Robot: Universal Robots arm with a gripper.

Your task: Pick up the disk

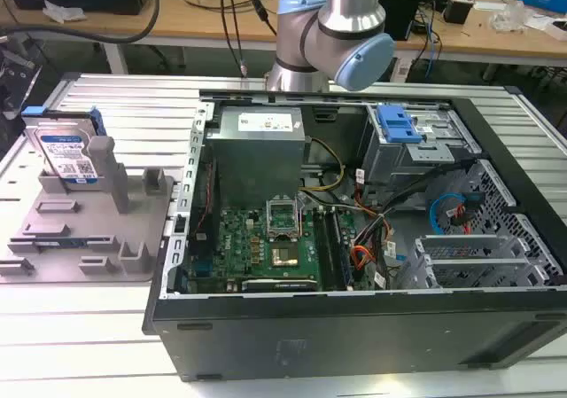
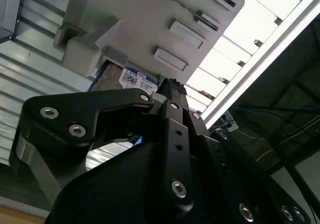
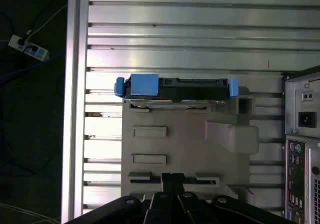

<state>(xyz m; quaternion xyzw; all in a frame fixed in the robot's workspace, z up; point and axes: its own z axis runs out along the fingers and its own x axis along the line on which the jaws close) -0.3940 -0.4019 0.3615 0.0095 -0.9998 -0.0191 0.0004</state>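
On the exterior view's left, disk (image 1: 64,154) upright in grey holder (image 1: 89,238), open computer case (image 1: 354,336) just beside, jaws closed, empty

The exterior view looks obliquely down on the counter (image 1: 71,345), with the grey holder (image 1: 80,238) at the exterior view's left. Both wrist views face that holder, the first from straight overhead, the second past the gripper (image 2: 169,84).

disk: flat rectangular silver-metal hard drive (image 1: 62,154) | look: white-and-blue barcode label on its face, blue plastic side rails | pose: upright on edge | place: slotted in grey plastic fixture (image 1: 106,230), exterior view's left | first wrist view: drive (image 3: 175,90) seen edge-on
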